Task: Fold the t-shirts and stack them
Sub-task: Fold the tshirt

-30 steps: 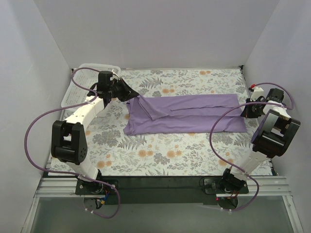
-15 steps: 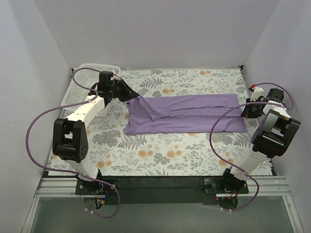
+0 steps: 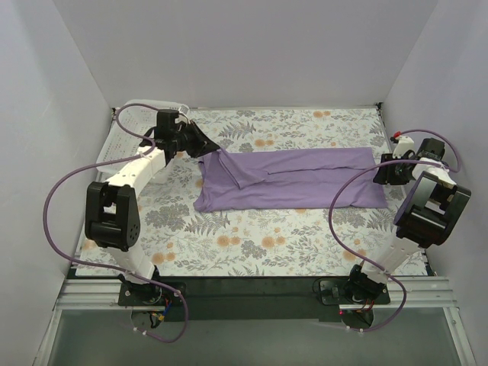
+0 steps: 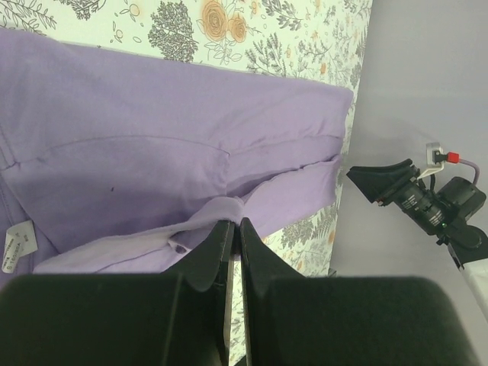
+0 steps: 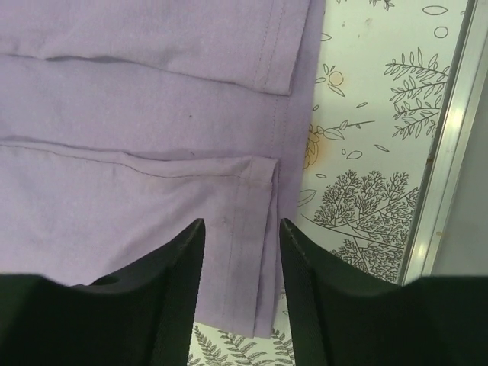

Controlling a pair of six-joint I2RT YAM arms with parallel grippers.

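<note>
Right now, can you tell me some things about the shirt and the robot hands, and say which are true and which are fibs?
1. The shirt is purple. True.
2. The left gripper is open. False: it is shut on a pinch of shirt.
3. The right gripper is open, over the shirt's edge. True.
4. The shirt is rolled in a ball. False: it lies in a long strip on the table.
5. A white label shows on the shirt. True.

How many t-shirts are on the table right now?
1. The purple t-shirt lies stretched across the table, left claw pinching its left end, right claw open above its right hem. No second shirt shows.
</note>
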